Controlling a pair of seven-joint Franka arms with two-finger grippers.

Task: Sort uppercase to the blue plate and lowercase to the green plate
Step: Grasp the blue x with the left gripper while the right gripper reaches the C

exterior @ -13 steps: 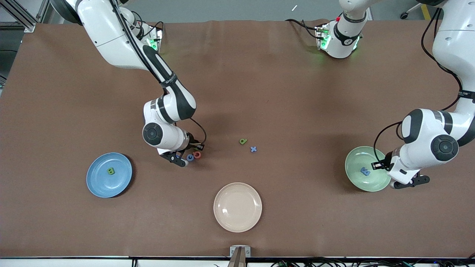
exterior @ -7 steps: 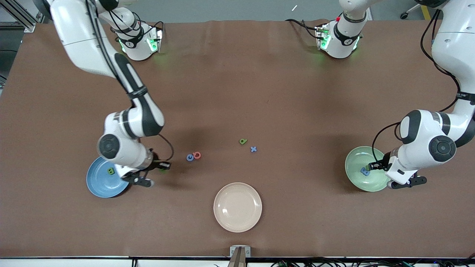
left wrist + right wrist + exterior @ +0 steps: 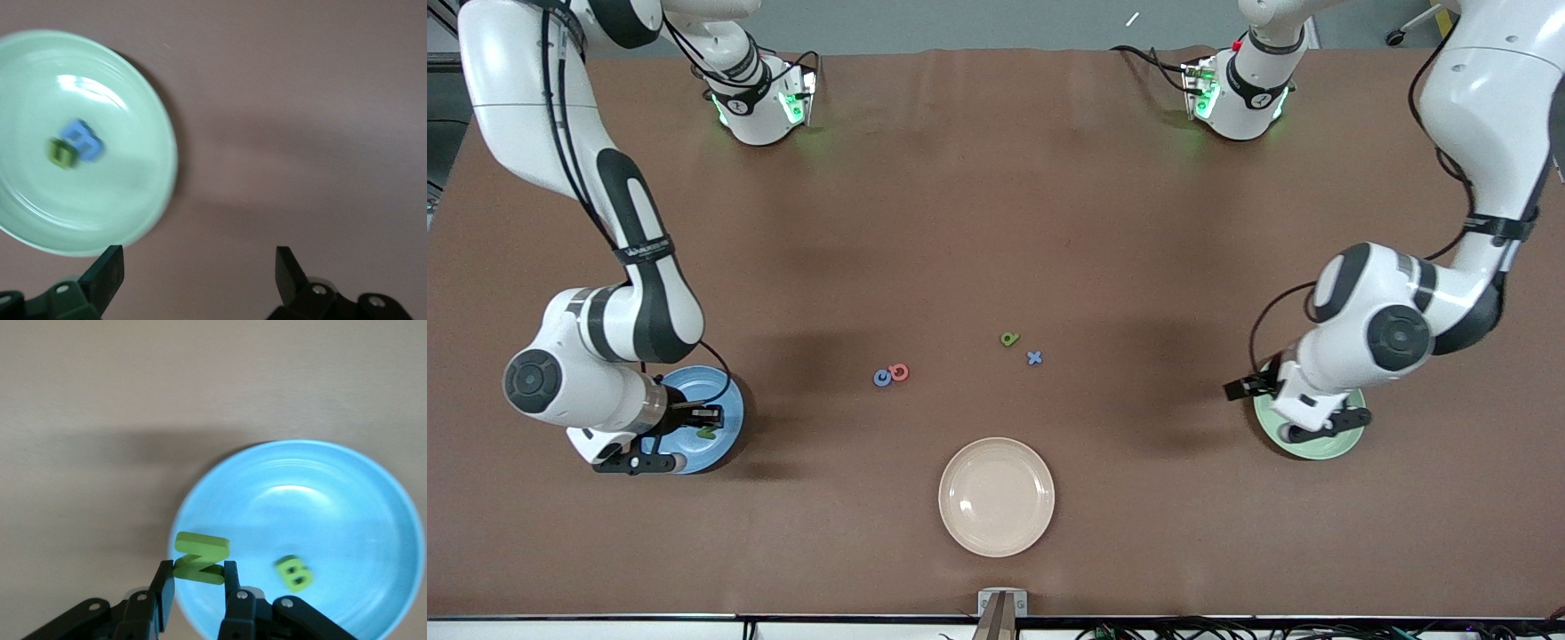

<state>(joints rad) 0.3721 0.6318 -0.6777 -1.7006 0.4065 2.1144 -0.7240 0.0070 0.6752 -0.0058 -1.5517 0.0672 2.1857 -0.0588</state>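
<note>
1. Since a second ago the right arm has swung from the loose letters to over the round plain blue plate [image 3: 725,418], carrying the flat green N [image 3: 200,559]; the left arm has drawn back over the counter-centre edge of the round pale mint-green plate [image 3: 1352,440].
2. Nearest the camera sits an empty round cream plate [image 3: 996,496].
3. The right tool [image 3: 199,587] is pinched shut on the N above the blue plate's rim; a green B [image 3: 293,573] lies inside.
4. The left tool [image 3: 200,267] gapes wide, empty; a blue m-like letter [image 3: 83,139] touches a green n-shape [image 3: 60,153] in the green plate.
5. Mid-counter: a blue C ring [image 3: 882,378] touching a red round letter [image 3: 899,372]; farther, a blue x [image 3: 1034,357], then a green a [image 3: 1009,339].
</note>
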